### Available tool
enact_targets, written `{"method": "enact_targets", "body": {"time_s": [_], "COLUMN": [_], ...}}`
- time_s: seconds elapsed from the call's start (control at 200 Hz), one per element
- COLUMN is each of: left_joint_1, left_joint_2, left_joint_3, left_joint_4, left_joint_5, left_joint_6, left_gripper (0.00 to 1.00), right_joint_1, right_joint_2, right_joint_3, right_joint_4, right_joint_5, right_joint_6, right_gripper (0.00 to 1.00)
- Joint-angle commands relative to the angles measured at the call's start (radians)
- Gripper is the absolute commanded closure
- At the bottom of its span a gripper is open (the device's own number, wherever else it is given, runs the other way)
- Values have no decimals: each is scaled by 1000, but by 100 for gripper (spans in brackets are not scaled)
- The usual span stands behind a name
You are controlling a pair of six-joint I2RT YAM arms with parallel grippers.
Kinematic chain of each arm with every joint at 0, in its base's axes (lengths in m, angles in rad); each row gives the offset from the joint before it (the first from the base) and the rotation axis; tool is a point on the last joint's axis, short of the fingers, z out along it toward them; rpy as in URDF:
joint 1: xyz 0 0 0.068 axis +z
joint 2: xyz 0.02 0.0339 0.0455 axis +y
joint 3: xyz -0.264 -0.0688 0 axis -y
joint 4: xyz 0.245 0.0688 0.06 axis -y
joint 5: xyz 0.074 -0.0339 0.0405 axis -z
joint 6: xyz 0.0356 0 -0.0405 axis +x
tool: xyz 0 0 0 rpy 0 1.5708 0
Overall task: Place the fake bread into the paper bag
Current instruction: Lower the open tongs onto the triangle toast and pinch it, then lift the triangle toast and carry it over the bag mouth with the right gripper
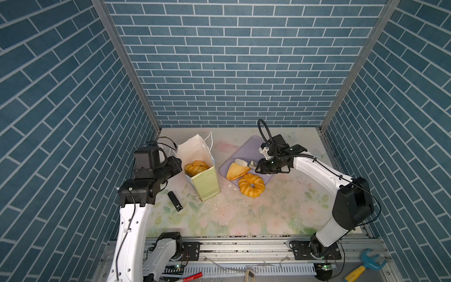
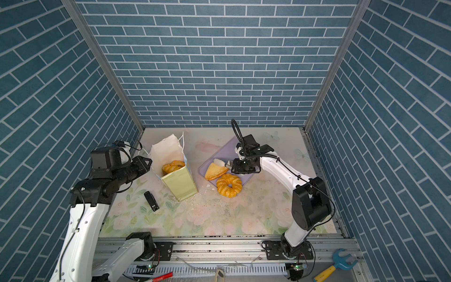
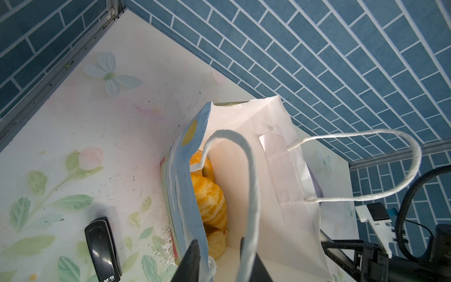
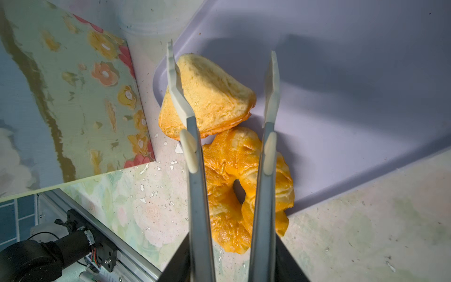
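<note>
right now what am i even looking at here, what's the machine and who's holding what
Two robot arms work at a flowery table. Two pictures look down from overhead; the other two come from cameras on each arm's wrist. An upright paper bag already has some fake bread inside. A toast slice lies on a lavender tray, with a ring croissant partly off its edge. A small black device lies near the bag. The left gripper straddles the bag's rim, jaws apart. The right gripper hovers open over the toast, holding nothing.

Right jaws apart, arm (image 1: pixel 314 168) outstretched — left jaws partly open.
</note>
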Motion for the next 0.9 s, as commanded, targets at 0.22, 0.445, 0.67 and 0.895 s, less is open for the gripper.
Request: {"method": "enact_targets", "body": {"time_s": [0.22,0.445,0.67,0.895], "left_joint_1": [-2,-2,-2,-2], "left_joint_2": [-2,-10,-11,-12], "left_joint_3": [-10,-25,-23,-25], "left_joint_4": [5,14,16,16], "left_joint_5": [9,13,17,12], "left_joint_6": [-2,-5,0,5], "left_gripper": [70,70,70,70], "right_joint_1": [-5,-7,-31,-54], "right_joint_2": [9,-63,-119,-192], "right_joint_3": [-17,1,2,4], "right_joint_4": [55,41,47,24], "right_joint_5": [-63,3,60,113], "right_joint_6": [23,2,4,-18], "right_gripper": [68,81,88,92]}}
